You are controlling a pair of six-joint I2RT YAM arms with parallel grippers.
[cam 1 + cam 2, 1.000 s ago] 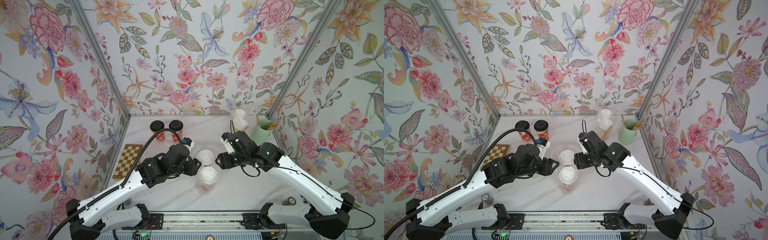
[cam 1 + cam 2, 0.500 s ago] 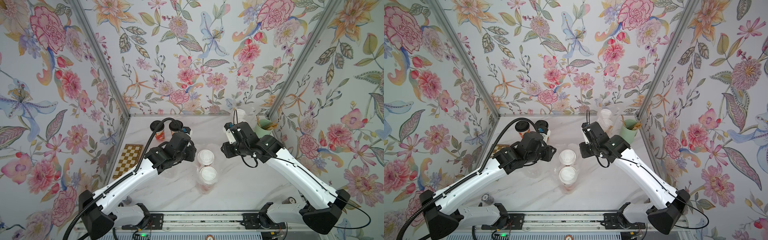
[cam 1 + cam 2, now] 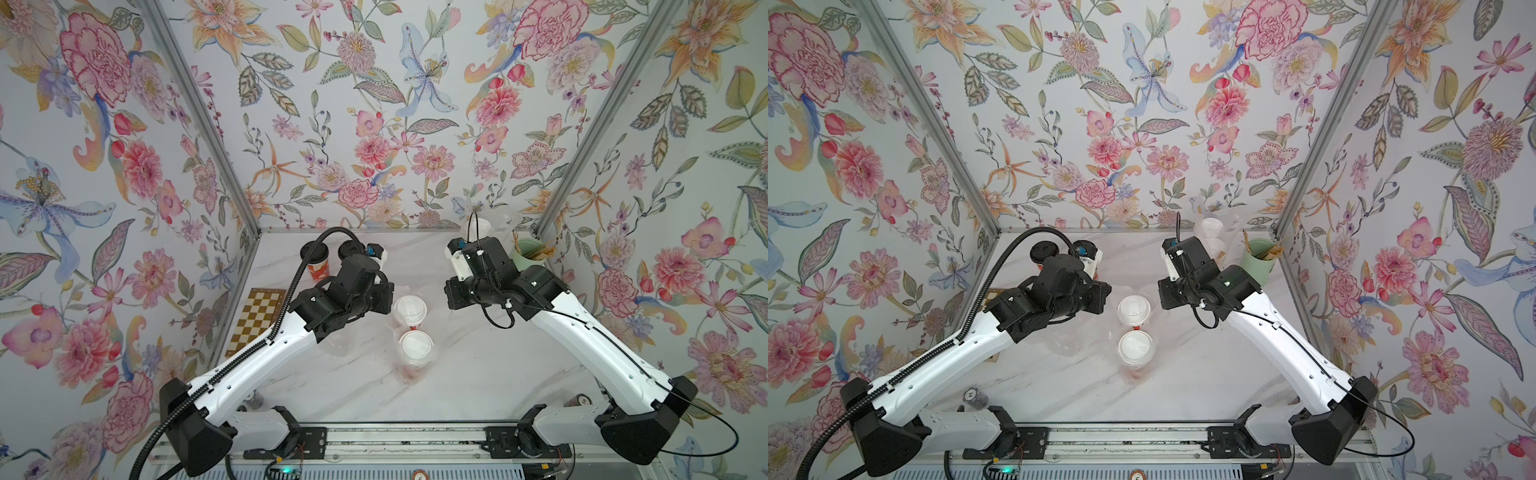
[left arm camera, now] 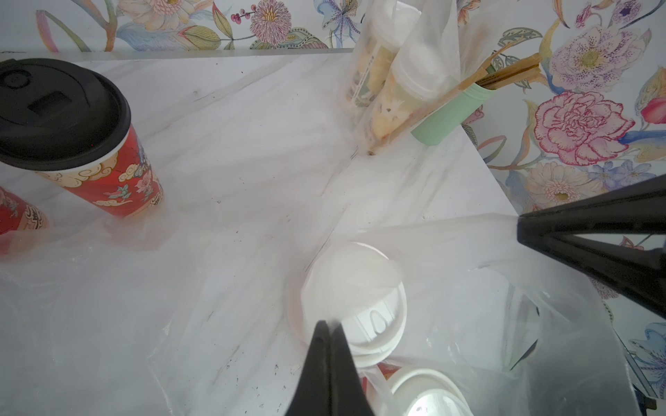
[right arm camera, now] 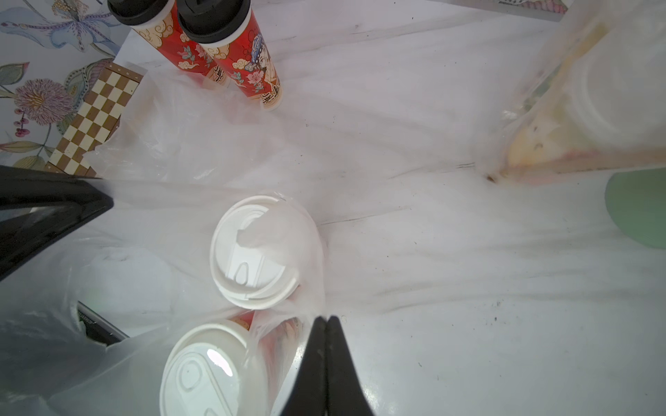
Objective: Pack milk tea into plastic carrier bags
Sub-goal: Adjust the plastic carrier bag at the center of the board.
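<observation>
Mid-table: two white-lid cups [image 3: 411, 309] stand upright, one behind the other, inside a clear bag [image 5: 162, 234], lids nearly touching.
Left gripper [image 4: 327, 326]: jaws pressed together, pinching bag film just beside the rear lid.
Right gripper [image 5: 326, 320]: jaws pressed together on film bunched at the opposite side.
Bag mouth: film stretches between both grippers and partly drapes the rear lid.
Back left: two black-lid cups [image 5: 238, 61] stand side by side, unbagged, near the left edge; a chessboard [image 3: 259, 320] lies just beside that edge.
Back right: back bag [image 4: 396, 72] holds two cream cups and touches a green cup [image 4: 450, 115] at the right edge.
Loose bag [image 5: 173, 144]: lies flat between the black-lid cups and the held bag.
Open room: bare table [image 3: 478, 374] in front and to the right of the bagged pair.
</observation>
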